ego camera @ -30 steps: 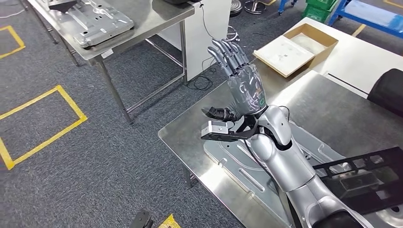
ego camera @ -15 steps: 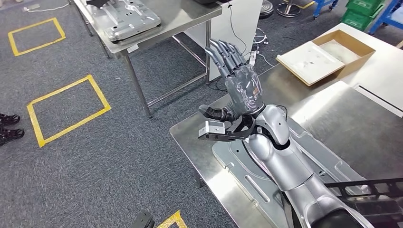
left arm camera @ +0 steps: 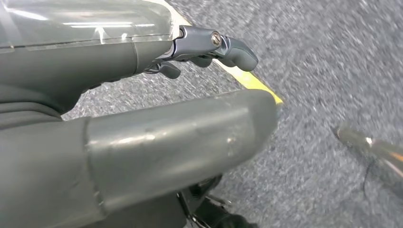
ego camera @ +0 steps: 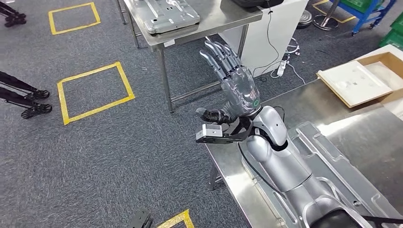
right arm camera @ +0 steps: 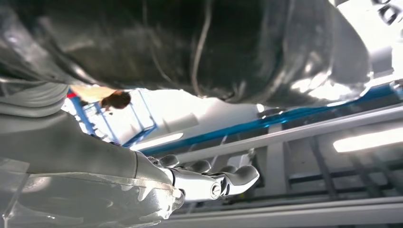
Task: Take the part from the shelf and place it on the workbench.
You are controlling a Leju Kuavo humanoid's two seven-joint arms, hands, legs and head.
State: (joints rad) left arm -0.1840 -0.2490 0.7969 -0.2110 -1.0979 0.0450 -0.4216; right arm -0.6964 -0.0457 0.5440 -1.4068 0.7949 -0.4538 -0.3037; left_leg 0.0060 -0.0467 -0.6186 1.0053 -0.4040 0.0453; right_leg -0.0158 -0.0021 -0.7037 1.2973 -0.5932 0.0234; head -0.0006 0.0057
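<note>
Grey carpet floor (ego camera: 119,156) with yellow tape squares (ego camera: 92,92), steel tables (ego camera: 214,19).

Grey stamped metal part (ego camera: 328,171) lies flat on steel workbench (ego camera: 366,137).

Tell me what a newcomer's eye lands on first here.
The robot's right hand raised mid-frame, fingers spread and holding nothing, above the corner of the steel workbench. Then the pressed metal part lying on that bench under the arm, and the yellow taped squares on the grey carpet.
</note>
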